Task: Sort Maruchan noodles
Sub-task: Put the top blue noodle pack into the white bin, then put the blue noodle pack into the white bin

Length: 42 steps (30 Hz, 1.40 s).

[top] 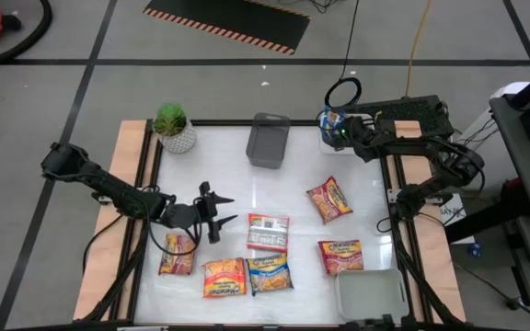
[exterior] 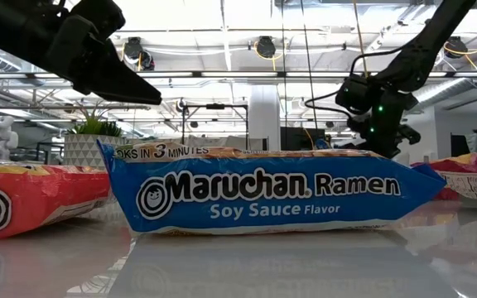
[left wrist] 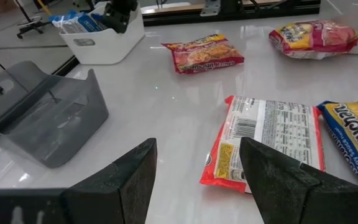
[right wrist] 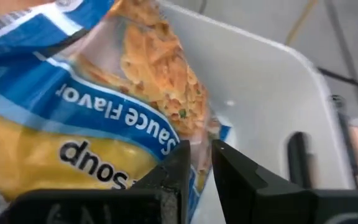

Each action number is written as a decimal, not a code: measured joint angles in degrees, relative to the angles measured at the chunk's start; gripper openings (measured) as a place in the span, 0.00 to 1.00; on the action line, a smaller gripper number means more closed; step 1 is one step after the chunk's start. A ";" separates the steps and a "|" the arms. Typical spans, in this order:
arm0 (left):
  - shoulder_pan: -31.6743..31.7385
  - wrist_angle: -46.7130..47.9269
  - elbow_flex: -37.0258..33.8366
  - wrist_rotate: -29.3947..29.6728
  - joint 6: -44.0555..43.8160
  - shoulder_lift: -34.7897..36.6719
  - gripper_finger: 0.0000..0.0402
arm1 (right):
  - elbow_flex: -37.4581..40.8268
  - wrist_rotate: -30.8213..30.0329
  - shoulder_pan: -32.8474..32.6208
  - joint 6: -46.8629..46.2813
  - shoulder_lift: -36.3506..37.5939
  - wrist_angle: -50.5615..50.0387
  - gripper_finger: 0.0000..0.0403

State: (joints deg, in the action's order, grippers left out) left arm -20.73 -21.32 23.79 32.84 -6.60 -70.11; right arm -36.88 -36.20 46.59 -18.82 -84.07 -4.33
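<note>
Right fingers: clenched on the edge of a blue packet, holding it over the white bin at the table's far right corner
Left fingers: spread apart, grasping nothing, hovering above the table just beside the white-and-red packet
Packets on table: six lie flat in the near half; red packet at near left, orange packet and second blue packet side by side, white-and-red one just behind them, two more and toward the right
Handling: light, soft-wrapped, glossy and likely slippery; the noodle block inside is probably brittle, so squeeze gently
Grip point: a short edge or sealed end seam, as the right gripper has done; a flat top pinch would likely slide off
Edges: grey bin at far centre, a third bin at near right, plant at far left corner
Open room: bare table centre between the packets and grey bin gives the left arm clear travel
</note>
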 joint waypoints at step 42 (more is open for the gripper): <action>0.05 0.11 0.00 0.00 -0.34 0.00 0.59 | 0.13 -1.80 -0.55 -5.20 11.49 -11.10 0.15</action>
State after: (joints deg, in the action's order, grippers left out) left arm -20.69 -21.21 23.79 32.84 -6.93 -70.11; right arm -36.75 -37.99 46.04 -24.02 -72.58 -15.43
